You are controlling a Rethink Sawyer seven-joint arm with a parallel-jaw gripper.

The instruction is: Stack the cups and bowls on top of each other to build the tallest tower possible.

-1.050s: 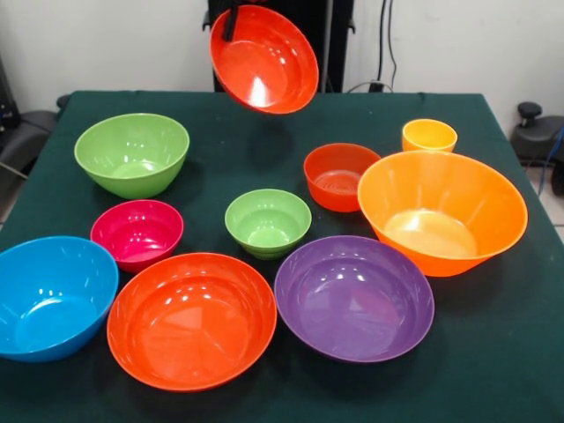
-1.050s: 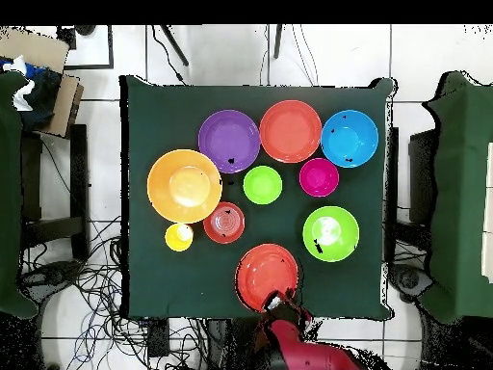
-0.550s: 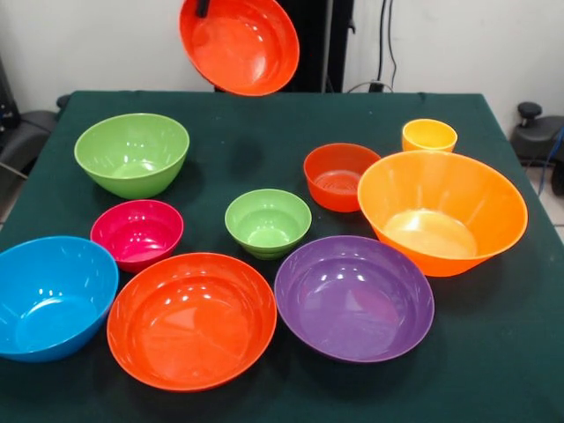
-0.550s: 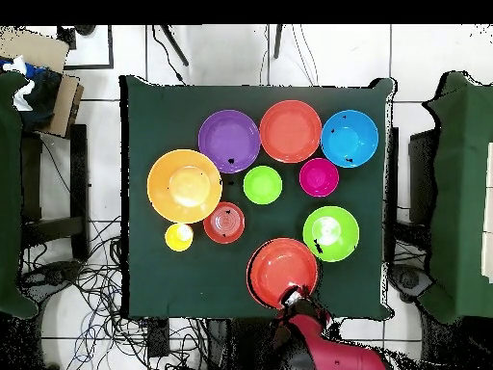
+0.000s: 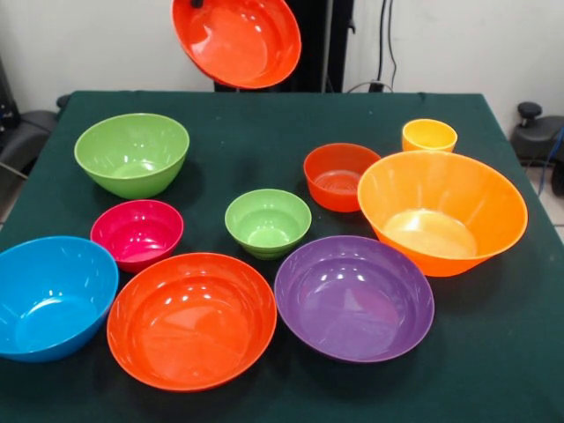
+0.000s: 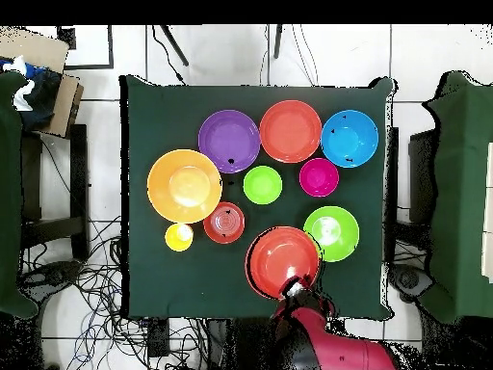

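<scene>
Nine vessels sit singly on the green desk [image 5: 264, 123], none nested; a tenth, a red-orange bowl [image 5: 236, 40], hangs tilted in the air above the far edge, its rim pinched by the tool [image 6: 294, 286], closed on it; overhead, this bowl [image 6: 283, 260] overlaps the edge of the large lime green bowl [image 6: 334, 232]; the yellow cup [image 5: 429, 136] stands just behind the big orange bowl [image 5: 441, 211]; a small red-orange bowl [image 5: 340, 176] sits beside them; small green [image 5: 267, 222], magenta [image 5: 137, 233], blue [image 5: 51, 295], wide red-orange [image 5: 191, 319] and purple [image 5: 353, 297] bowls fill the near side.
</scene>
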